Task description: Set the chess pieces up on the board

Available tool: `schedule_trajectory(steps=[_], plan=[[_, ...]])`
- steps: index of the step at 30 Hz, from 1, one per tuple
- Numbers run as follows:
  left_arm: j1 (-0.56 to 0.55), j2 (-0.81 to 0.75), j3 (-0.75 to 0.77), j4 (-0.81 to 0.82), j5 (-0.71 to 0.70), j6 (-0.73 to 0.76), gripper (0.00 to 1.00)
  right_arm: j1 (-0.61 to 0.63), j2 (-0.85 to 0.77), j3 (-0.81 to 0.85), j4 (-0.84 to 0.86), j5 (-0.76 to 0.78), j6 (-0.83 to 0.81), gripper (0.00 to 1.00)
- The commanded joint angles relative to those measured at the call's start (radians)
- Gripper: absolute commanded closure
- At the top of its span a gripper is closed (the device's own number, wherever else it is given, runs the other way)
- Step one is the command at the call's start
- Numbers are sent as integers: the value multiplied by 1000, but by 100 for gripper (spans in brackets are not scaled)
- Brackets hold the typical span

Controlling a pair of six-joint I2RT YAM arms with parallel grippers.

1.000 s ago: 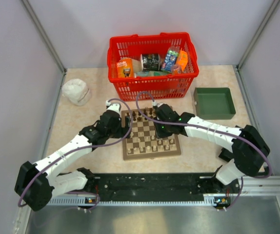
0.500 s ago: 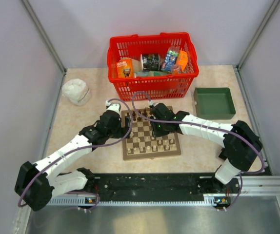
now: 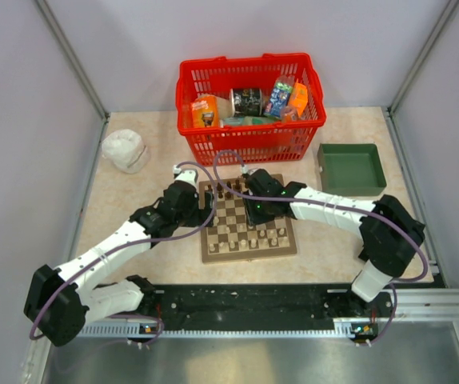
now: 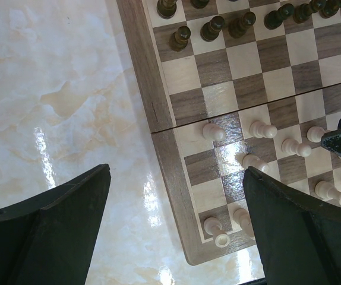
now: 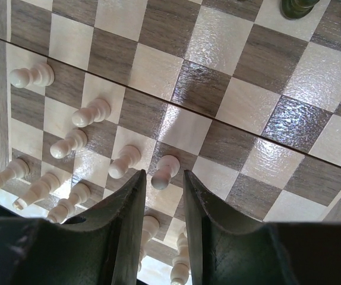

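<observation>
Right hand [image 5: 163, 178], slightly apart, hovers over a pale pawn [image 5: 166, 167]; left hand [image 4: 176, 172] gapes wide over the board [image 4: 152, 89] edge

Right end effector [image 3: 253, 210] has slid leftward across the board [image 3: 249, 254], its elbow following

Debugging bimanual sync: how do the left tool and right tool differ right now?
Opening: the left tool is spread wide; the right tool shows only a narrow gap.
Position: the left tool straddles the board at its left edge, partly over the table; the right tool is fully over the board, above the pale pawns.
Shared: both have dark fingers, and neither grips a piece.
</observation>
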Motion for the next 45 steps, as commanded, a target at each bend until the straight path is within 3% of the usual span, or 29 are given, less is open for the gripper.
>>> schedule_trajectory(steps=[1, 12, 45], plan=[[4, -17, 4, 18, -8, 6, 1, 12, 11, 49, 20, -4, -15, 69], [4, -17, -1, 21, -8, 6, 1, 10, 14, 47, 13, -16, -20, 79], [4, -17, -10, 35, 4, 0, 1, 53, -69, -39, -35, -59, 6, 79]])
